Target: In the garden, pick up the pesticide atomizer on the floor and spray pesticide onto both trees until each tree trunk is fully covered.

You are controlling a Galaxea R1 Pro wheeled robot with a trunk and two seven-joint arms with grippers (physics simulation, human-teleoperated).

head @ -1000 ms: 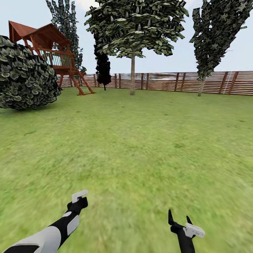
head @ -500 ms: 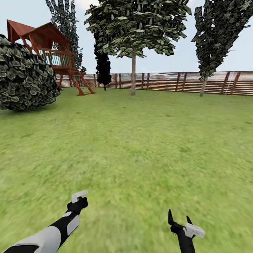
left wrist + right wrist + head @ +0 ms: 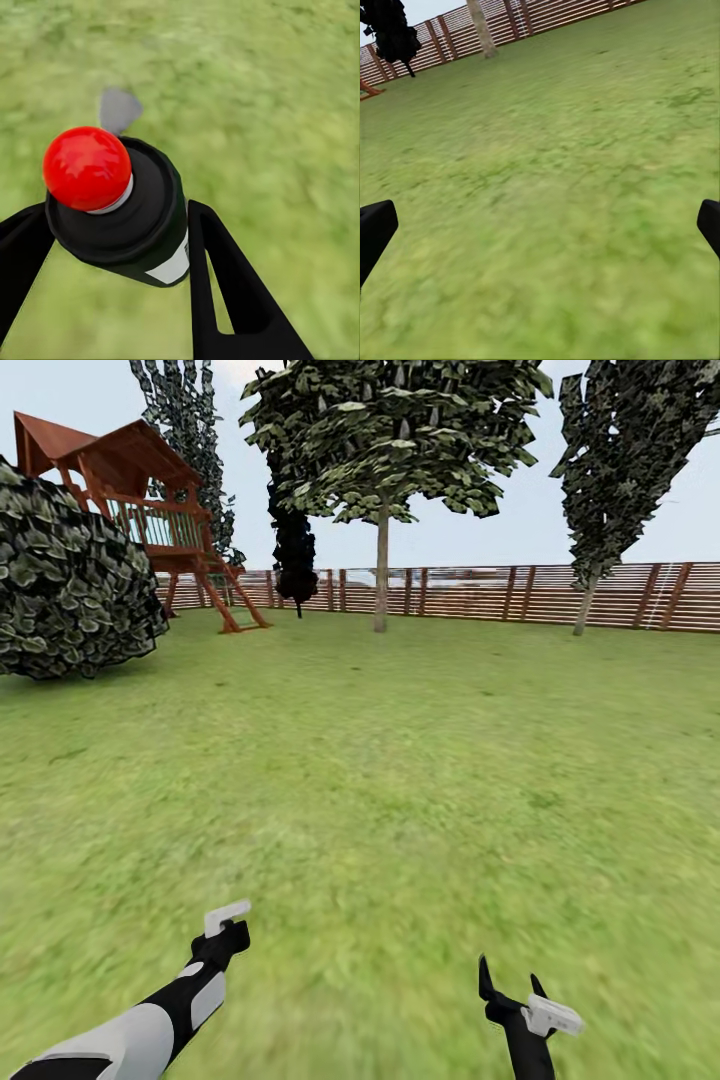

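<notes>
In the left wrist view, the pesticide atomizer (image 3: 142,225), a black bottle with a red round top and a white label, sits between the fingers of my left gripper (image 3: 116,211), which is shut on it. In the head view that left gripper (image 3: 230,935) hangs low over the grass floor (image 3: 380,780). My right gripper (image 3: 512,986) stands open and holds nothing, its spread fingertips (image 3: 375,225) over bare lawn. Far ahead by the fence rise two trees, one with its trunk (image 3: 381,575) in the middle, also seen in the right wrist view (image 3: 480,26), the other with its trunk (image 3: 585,605) at the right.
A brown slat fence (image 3: 470,595) closes the far side of the lawn. A wooden play tower (image 3: 150,510) and a large round bush (image 3: 70,590) stand at the left. A black conifer (image 3: 293,555) grows beside the middle tree.
The whole view has shifted slightly: bush and play tower slid left, the trees right and a little nearer. Both arms keep their pose.
</notes>
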